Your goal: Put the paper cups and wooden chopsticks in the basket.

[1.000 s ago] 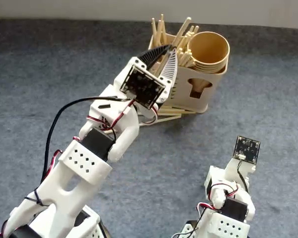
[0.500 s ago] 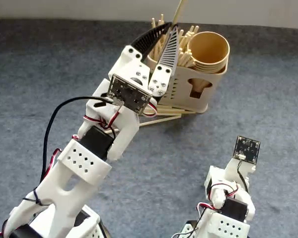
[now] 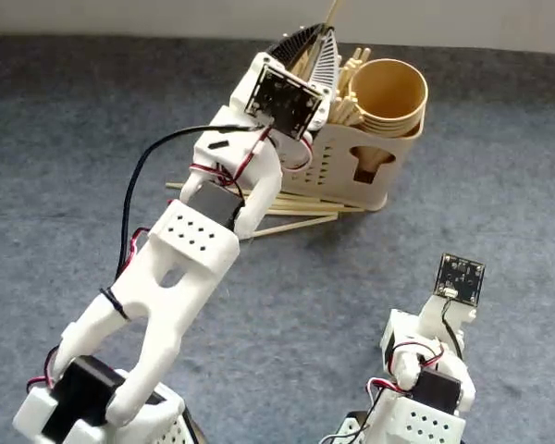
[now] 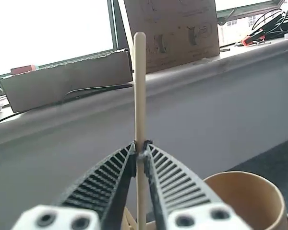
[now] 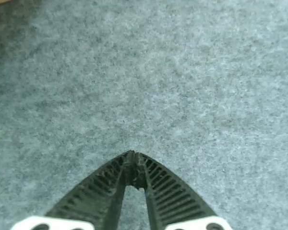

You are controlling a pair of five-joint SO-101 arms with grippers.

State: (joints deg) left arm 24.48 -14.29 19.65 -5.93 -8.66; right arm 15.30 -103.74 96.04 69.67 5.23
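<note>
My left gripper (image 3: 322,37) hangs over the near-left part of the cream basket (image 3: 370,162), shut on a wooden chopstick (image 4: 139,91) that stands upright between its jaws. The same chopstick (image 3: 331,13) pokes up past the top edge of the high view. Stacked paper cups (image 3: 388,92) sit in the basket's right half, with several chopsticks (image 3: 347,79) standing beside them. More chopsticks (image 3: 291,215) lie on the carpet against the basket's front. My right gripper (image 5: 133,167) is shut on nothing just above bare carpet, and that arm (image 3: 435,370) is folded at the bottom right.
Grey carpet (image 3: 462,222) covers the table, open between the basket and the right arm. A pale wall (image 4: 221,110) rises close behind the basket. A paper cup rim (image 4: 245,191) shows below the left gripper.
My left arm kept hold of the chopstick over the basket and moved it a little. The right arm kept still.
</note>
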